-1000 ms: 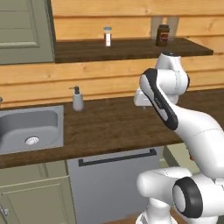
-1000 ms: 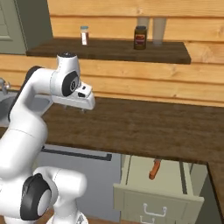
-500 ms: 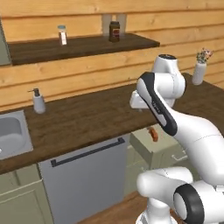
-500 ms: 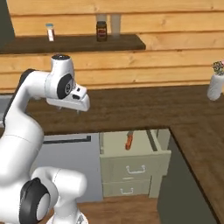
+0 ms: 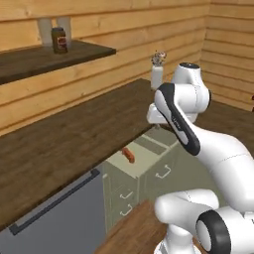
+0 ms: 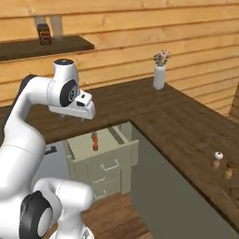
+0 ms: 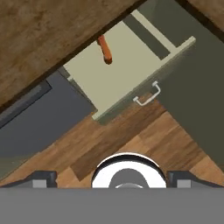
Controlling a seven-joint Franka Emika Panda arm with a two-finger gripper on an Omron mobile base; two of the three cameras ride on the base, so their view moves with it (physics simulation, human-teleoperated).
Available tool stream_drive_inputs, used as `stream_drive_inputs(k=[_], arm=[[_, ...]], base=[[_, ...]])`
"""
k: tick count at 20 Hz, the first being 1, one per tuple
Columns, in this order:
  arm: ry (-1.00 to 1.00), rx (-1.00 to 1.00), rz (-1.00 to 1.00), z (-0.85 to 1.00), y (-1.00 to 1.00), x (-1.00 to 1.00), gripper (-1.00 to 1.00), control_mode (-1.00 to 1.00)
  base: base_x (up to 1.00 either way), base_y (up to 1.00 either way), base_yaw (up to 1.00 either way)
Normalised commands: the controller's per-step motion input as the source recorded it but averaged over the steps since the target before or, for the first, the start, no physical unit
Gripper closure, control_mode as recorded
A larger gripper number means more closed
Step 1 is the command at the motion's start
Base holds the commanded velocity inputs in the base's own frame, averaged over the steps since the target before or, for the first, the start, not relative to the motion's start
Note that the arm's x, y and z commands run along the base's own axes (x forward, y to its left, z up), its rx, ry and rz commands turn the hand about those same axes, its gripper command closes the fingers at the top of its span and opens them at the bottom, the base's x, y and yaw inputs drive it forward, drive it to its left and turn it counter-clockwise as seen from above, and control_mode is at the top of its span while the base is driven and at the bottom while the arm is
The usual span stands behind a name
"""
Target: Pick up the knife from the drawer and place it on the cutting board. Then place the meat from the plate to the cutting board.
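The pale grey-green drawer (image 6: 103, 154) stands pulled out below the dark wooden counter. In it lies the knife (image 6: 94, 141), orange-red handle showing, its blade end toward the counter edge. From the left base view the knife (image 5: 129, 155) lies at the back of the drawer (image 5: 149, 156). My gripper (image 6: 71, 117) hangs open and empty above the floor, up and left of the drawer. In the hand view the open gripper (image 7: 113, 178) looks down on the knife (image 7: 104, 49) and the drawer (image 7: 122, 78), far below. The cutting board, plate and meat are out of view.
A white vase (image 6: 159, 74) with flowers stands in the counter's corner. Two small wooden shakers (image 6: 216, 160) sit on the right-hand counter run. A dark jar (image 5: 60, 39) is on the wall shelf. A grey dishwasher front (image 5: 54, 218) is left of the drawer.
The base has turned to the right, so the whole scene slid left: the sink left the views and the open drawer came nearer to the hand. The gripper stayed open.
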Motion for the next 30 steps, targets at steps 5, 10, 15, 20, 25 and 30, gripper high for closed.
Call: stream_drive_inputs(k=[5, 10, 15, 20, 25, 30], arm=[[0.0, 0.0, 0.0, 0.0, 0.0, 0.0, -1.0, 1.0], [0.0, 0.0, 0.0, 0.0, 0.0, 0.0, -1.0, 1.0], [0.0, 0.0, 0.0, 0.0, 0.0, 0.0, -1.0, 1.0], [0.0, 0.0, 0.0, 0.0, 0.0, 0.0, -1.0, 1.0], [0.0, 0.0, 0.0, 0.0, 0.0, 0.0, -1.0, 1.0], [0.0, 0.0, 0.0, 0.0, 0.0, 0.0, -1.0, 1.0]], base=[[-0.3, 0.1, -0.61], [-0.04, 0.02, -0.58], [0.02, 0.09, -0.5], [0.21, 0.0, -0.35], [0.25, 0.0, -0.3], [0.57, 0.0, -0.13]])
